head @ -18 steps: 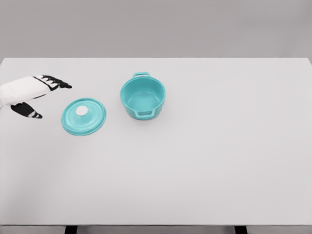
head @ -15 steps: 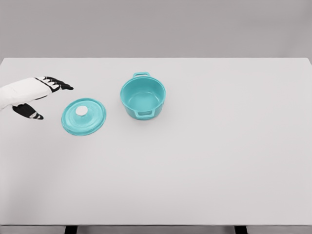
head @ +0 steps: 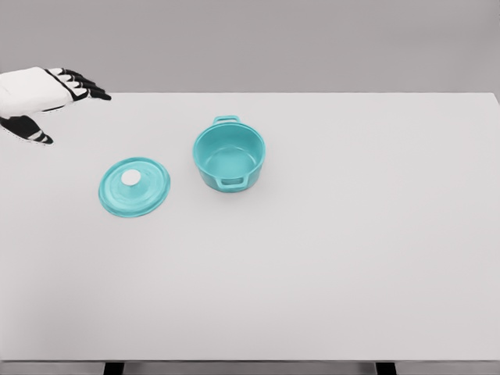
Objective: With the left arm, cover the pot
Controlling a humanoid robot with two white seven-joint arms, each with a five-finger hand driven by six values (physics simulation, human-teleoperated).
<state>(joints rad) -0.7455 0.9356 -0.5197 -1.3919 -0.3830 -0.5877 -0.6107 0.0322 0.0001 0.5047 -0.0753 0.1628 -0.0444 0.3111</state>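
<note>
Head view showed the left hand (head: pixel 39 98) spread and empty over the table's (head: pixel 351 258) far-left corner, well apart from the lid (head: pixel 134 187) beside the pot (head: pixel 229 156).

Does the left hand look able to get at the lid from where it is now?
Probably yes. The left hand is open up and to the left of the lid, and only bare table lies between them. The pot stands clear on the lid's right.
</note>
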